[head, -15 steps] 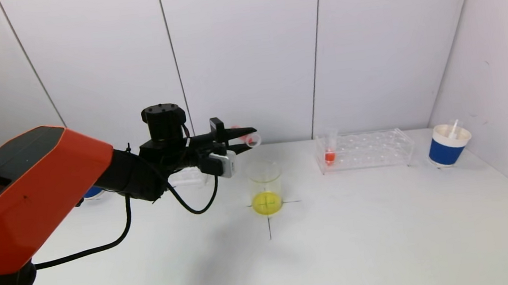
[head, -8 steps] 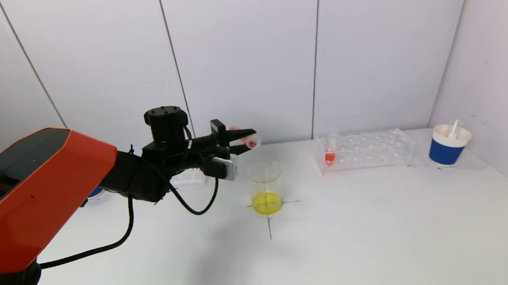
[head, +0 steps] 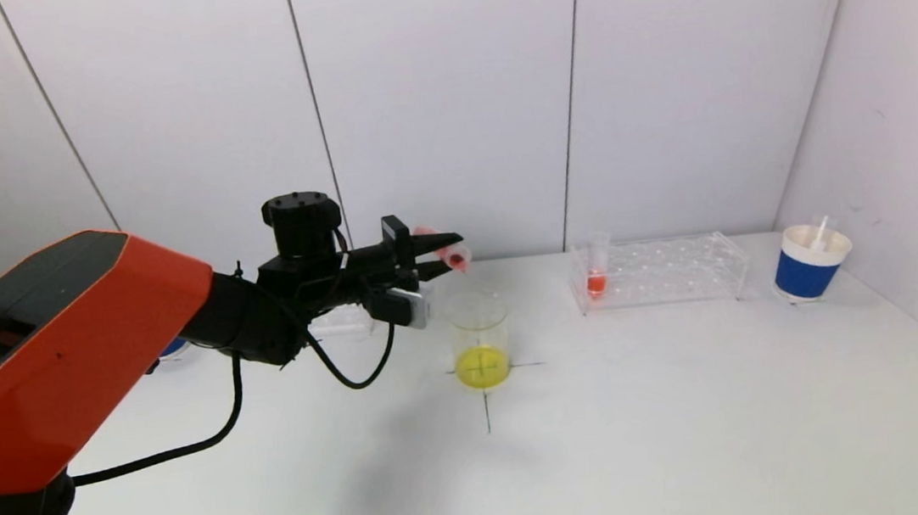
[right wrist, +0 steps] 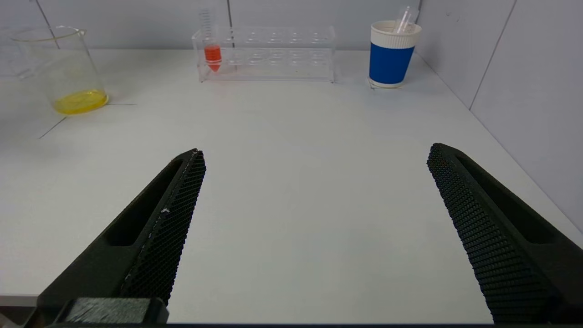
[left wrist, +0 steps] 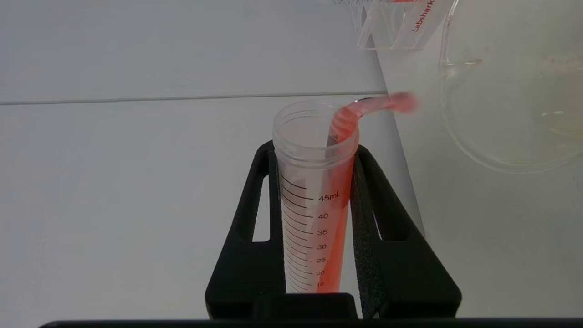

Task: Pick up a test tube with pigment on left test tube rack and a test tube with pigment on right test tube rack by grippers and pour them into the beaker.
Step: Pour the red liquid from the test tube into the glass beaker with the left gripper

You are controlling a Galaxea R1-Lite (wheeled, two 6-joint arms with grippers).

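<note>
My left gripper (head: 446, 252) is shut on a clear graduated test tube (left wrist: 314, 200) with red pigment, held tipped on its side above the beaker (head: 479, 336). Red liquid runs out of the tube mouth (left wrist: 387, 102) toward the beaker rim (left wrist: 460, 132). The beaker holds yellow liquid (head: 482, 367). A second test tube with red pigment (head: 596, 275) stands at the left end of the right rack (head: 665, 270); it also shows in the right wrist view (right wrist: 212, 54). My right gripper (right wrist: 314, 228) is open and empty, well above the table near the front.
The left rack (head: 338, 321) is mostly hidden behind my left arm. A blue and white paper cup (head: 809, 263) with a pipette stands at the far right by the wall. A black cross is marked on the table under the beaker.
My left gripper has rolled the tube further over, so its mouth dips lower above the beaker and red liquid reaches the lip. The right arm has not moved.
</note>
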